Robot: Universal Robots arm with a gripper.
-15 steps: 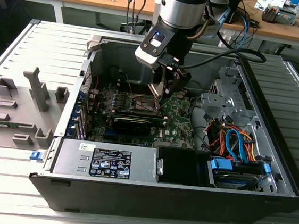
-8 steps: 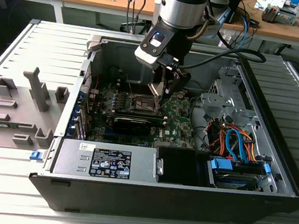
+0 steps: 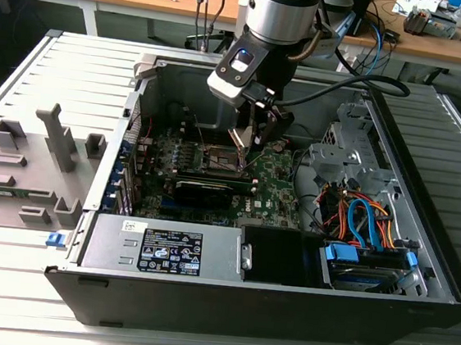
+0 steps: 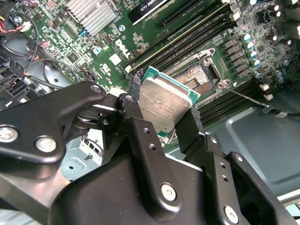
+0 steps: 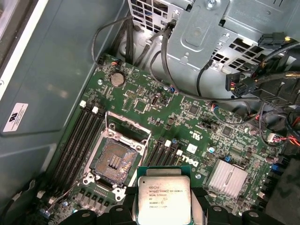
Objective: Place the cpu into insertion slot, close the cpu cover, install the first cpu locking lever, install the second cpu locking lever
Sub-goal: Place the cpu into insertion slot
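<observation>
Gripper [image 3: 255,138] sits upper centre in the exterior view, low inside the open computer case [image 3: 418,266]. Jaws drawn narrow, pinching the cpu [image 4: 164,101] by two opposite edges. Second wrist view shows the chip tilted, not flat. It hangs apart from the insertion slot [image 5: 114,161], offset to one side, not yet seated. The cpu cover [image 5: 130,123] stands swung open beside the slot, and the contacts lie bare.

Likely hazards:
- Tilt: a corner lands first and bends contacts.
- Offset: the chip rides up on the grey rim.
- A thin edge grip may let the chip slip and drop.
- Fingers [image 4: 140,136] could knock the open cover or the thin locking lever [image 4: 246,97].
- Chip orientation against the slot cannot be judged.
</observation>
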